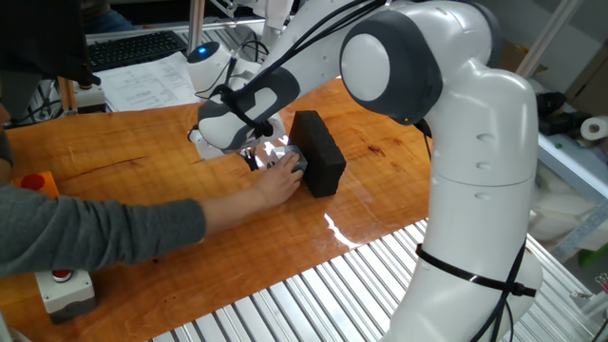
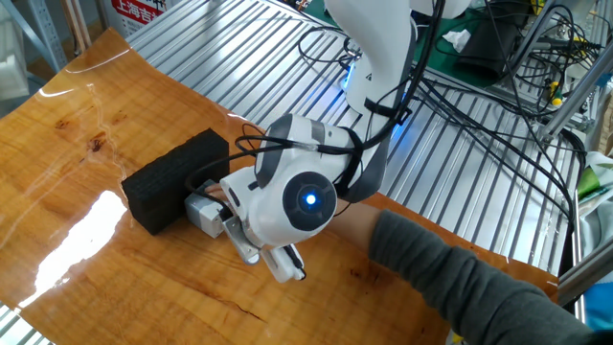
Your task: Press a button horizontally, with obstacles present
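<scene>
The button (image 2: 204,213) is a small light-grey box standing against the black block (image 2: 177,182) on the wooden table. In one fixed view the button (image 1: 288,161) is mostly covered by a person's hand (image 1: 277,180) that rests on it, next to the black block (image 1: 318,152). My gripper (image 2: 233,233) is low over the table just right of the button, with its white wrist housing (image 2: 299,199) above it. In one fixed view the gripper (image 1: 255,157) is just left of the button. Its fingertips are hidden, so I cannot tell their state.
The person's grey-sleeved arm (image 1: 104,223) reaches across the table from the left and also shows in the other fixed view (image 2: 460,278). A grey box with a red top button (image 1: 62,285) stands at the front left, an orange box (image 1: 33,180) behind it. Metal slats (image 2: 239,48) border the table.
</scene>
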Tool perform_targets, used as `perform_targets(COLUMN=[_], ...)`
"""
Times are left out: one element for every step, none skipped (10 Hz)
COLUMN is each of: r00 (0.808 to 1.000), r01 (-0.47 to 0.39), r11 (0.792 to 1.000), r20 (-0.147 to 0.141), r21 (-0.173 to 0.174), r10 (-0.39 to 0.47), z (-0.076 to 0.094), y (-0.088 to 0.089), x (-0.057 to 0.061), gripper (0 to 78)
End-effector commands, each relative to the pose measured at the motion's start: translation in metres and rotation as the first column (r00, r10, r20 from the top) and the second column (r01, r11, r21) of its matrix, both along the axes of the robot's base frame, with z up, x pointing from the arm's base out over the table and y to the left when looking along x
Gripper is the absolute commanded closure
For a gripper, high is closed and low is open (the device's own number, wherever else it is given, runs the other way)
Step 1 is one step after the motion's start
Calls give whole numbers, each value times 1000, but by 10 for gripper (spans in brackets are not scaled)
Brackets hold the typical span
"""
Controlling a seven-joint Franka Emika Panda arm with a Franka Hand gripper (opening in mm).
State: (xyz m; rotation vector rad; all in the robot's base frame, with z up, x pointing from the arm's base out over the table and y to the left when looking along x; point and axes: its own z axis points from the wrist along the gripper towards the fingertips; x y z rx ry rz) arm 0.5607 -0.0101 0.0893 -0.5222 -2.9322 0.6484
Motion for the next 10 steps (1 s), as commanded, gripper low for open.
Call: perform_targets(r00=[1000,1000,999,999,999,999,998,997,997,996], r01=[25,28,32,36,43,48,69,77,83,89], r11=[1000,1000,999,999,999,999,997,997,996,996], r20=[-5,-7,-6,-3,-2,-2,-8,-8,-9,-9], r21=[6,3,-1,-8,-10,-11,-20,-26,-28,-31], r10=[-25,-28,-32,-36,-43,-48,-69,-78,-83,-89], z=[-2,-4,-5,-6,-7,-8,-8,-9,-9,-10], y=[-3,-5,-7,-9,-11,-11,-11,-11,-12,-12], x=[1,1,1,0,-1,-2,-4,-6,-8,-9], gripper=[776,776,776,776,776,776,776,776,776,776])
